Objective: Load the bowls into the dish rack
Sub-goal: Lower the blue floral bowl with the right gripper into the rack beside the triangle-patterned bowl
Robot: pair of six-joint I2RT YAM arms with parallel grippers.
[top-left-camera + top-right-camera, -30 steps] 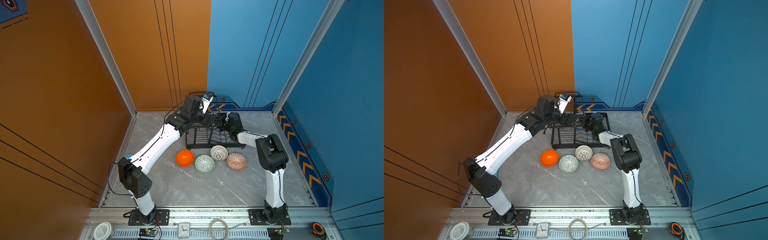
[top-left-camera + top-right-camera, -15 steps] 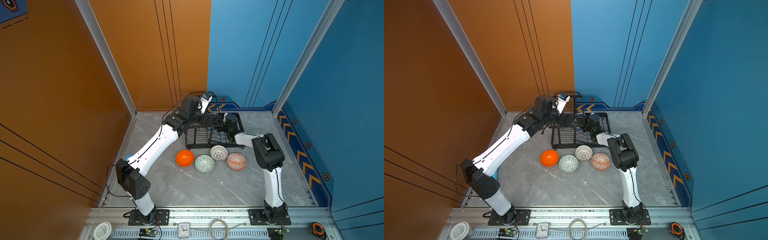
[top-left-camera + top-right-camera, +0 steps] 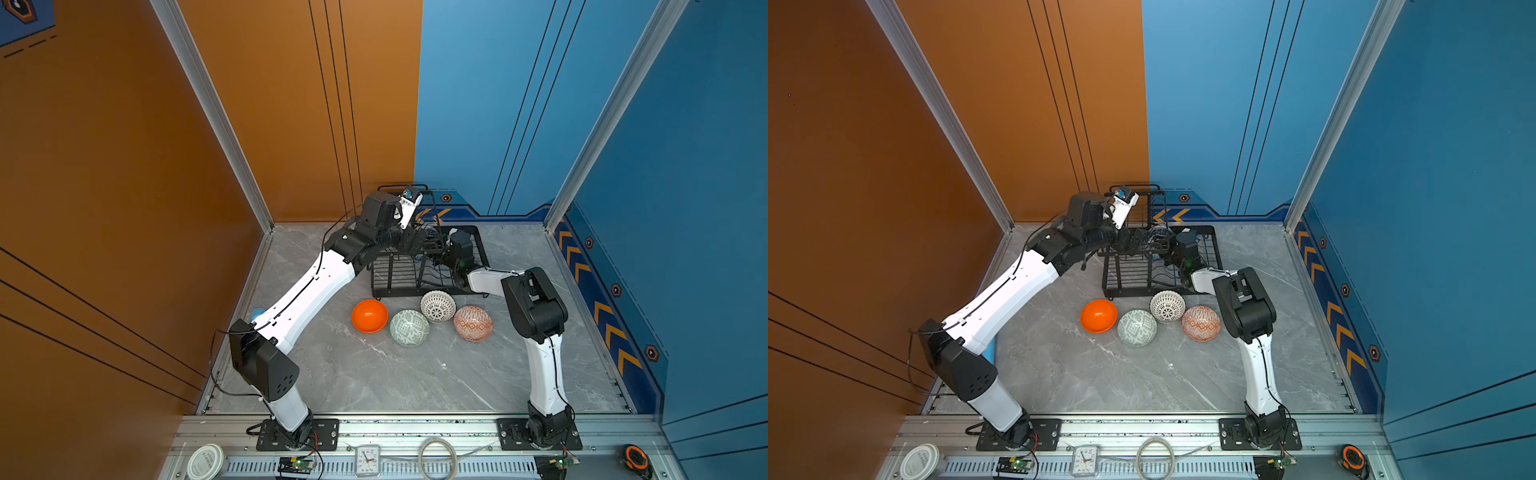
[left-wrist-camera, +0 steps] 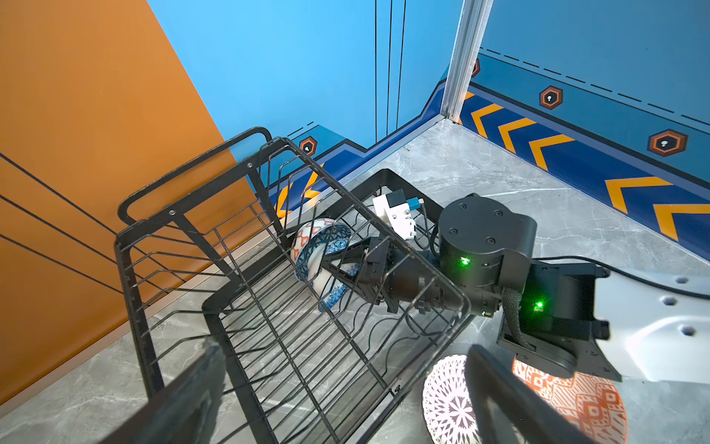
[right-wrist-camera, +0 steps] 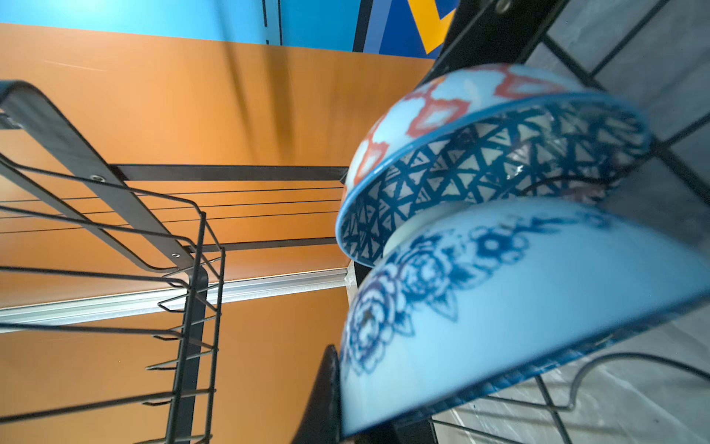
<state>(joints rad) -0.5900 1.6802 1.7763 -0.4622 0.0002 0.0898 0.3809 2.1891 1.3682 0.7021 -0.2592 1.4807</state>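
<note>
— Two bowls are in the dish rack. They stand on their edges, low down in it.
— Which ones?
— The blue triangle bowl and the flower bowl. The flower bowl leans right against the open side of the blue triangle bowl.
— Does something hold them?
— The right gripper reaches in from the side. Its fingers are pressed together on the rim of the flower bowl, pinching it.
— And the other four?
— They sit on the grey table, just in front of the rack, close together. From the left in both top views: the orange bowl, the green bowl, the net bowl and the diamond bowl.
— What about the left gripper?
— The left gripper hangs above the top shelf of the rack. Its fingers are spread wide, and nothing is between them.
— Anything else?
— A little blue cup peeks out beside the left arm, near the orange wall. A small clock lies on the metal rail at the front.
</note>
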